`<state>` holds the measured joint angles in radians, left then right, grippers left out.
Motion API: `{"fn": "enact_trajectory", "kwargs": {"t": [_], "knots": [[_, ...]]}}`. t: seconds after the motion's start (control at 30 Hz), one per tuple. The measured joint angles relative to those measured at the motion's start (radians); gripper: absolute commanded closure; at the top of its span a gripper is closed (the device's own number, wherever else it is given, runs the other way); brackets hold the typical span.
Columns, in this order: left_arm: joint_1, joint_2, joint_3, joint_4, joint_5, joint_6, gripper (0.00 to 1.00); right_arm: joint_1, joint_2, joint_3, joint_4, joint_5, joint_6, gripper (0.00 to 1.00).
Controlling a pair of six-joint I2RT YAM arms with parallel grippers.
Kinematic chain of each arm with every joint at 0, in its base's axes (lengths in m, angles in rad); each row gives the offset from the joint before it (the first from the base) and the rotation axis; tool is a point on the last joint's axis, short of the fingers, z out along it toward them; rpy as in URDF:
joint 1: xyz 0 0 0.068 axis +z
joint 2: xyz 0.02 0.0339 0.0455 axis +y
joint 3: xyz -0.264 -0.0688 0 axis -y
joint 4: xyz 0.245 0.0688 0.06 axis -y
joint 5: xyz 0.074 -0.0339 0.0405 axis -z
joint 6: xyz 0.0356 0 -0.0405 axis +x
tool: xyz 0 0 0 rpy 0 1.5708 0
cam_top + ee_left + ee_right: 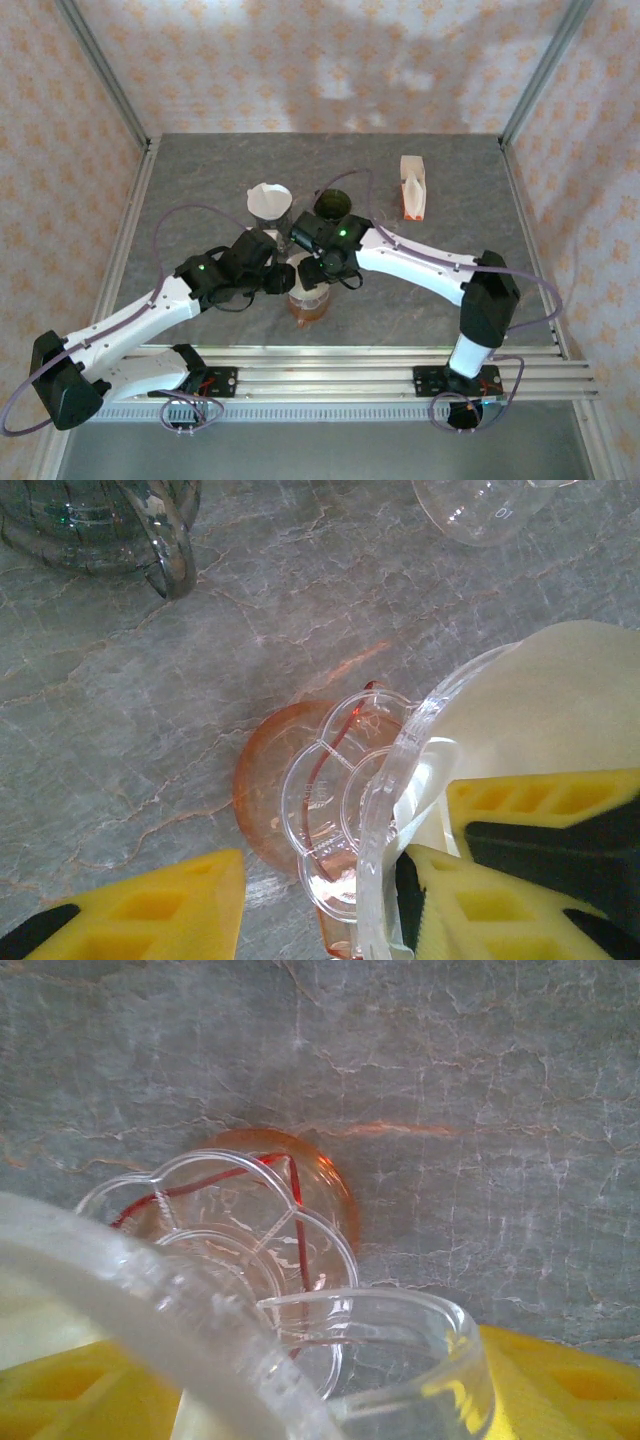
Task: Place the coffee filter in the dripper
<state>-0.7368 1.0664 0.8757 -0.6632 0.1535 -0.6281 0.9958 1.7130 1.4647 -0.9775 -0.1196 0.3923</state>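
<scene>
The clear plastic dripper sits on an orange glass server at mid-table. The white coffee filter lies inside the dripper against its wall. My left gripper is open. One of its yellow fingers is inside the dripper against the filter, and the other stands well outside the rim. My right gripper straddles the dripper's clear loop handle, a yellow finger on each side. Whether it presses on it I cannot make out. From above, both grippers meet over the server.
A stand of white filters is behind the left gripper, with a dark green glass mug beside it. A white and orange carton stands at the back right. Metal frame posts edge the grey stone table.
</scene>
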Motion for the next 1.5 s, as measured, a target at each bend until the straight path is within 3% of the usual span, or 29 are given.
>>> {"fn": "enact_trajectory", "kwargs": {"t": [1.5], "knots": [[0.0,0.0,-0.003,0.003,0.004,0.0,0.55,0.0,-0.003,-0.035,0.032,0.03,0.008,0.27]]}}
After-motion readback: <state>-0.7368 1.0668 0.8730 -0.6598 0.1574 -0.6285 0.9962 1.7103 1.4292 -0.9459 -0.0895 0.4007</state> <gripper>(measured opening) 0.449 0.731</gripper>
